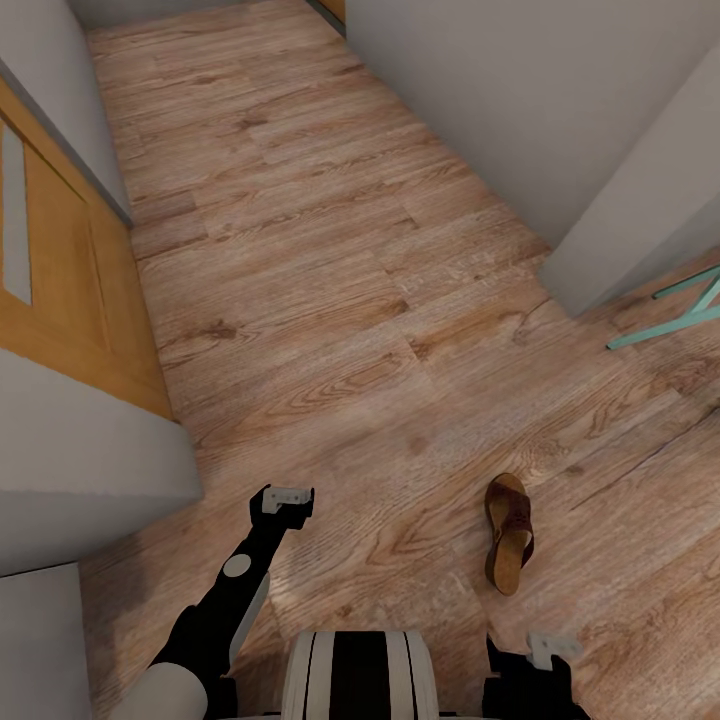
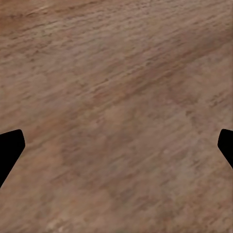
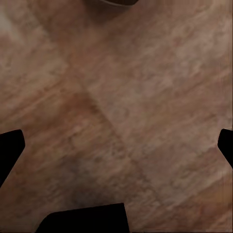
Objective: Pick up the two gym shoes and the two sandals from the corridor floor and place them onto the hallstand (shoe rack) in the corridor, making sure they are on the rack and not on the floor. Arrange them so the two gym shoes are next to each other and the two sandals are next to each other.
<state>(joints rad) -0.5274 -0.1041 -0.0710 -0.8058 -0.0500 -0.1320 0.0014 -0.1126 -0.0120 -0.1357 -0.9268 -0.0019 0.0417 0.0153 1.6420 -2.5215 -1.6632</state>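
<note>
Sandal on the floor ahead of the right gripper

Corridor floor of light brown wood-grain planks (image 1: 330,300) runs away from the robot between grey walls, with an orange-brown wooden door (image 1: 60,290) set in the wall on the left side of the head view. One dark reddish-brown leather strap sandal with a tan cork-like sole (image 1: 509,532) lies flat on the planks, lengthwise roughly along the corridor. It sits on the robot's right, ahead of the right gripper (image 1: 553,648) and slightly inward of it, near but apart, nothing touching it. The left gripper (image 1: 287,497) hangs over bare planks farther forward on the other side of the white-and-black trunk (image 1: 357,672), well apart from the sandal.

Both grippers are released and hold nothing: in the left wrist view the two black fingertips (image 2: 10,148) stand wide at the picture's edges with only wood grain between them, and the right wrist view shows the same spread of fingertips (image 3: 10,145) over the floor. At the far edge of the right wrist view a small dark curved sliver of the sandal (image 3: 116,2) shows, beyond the fingers. Pale teal metal bars (image 1: 680,310) cross the floor at the right, by a grey wall corner
</note>
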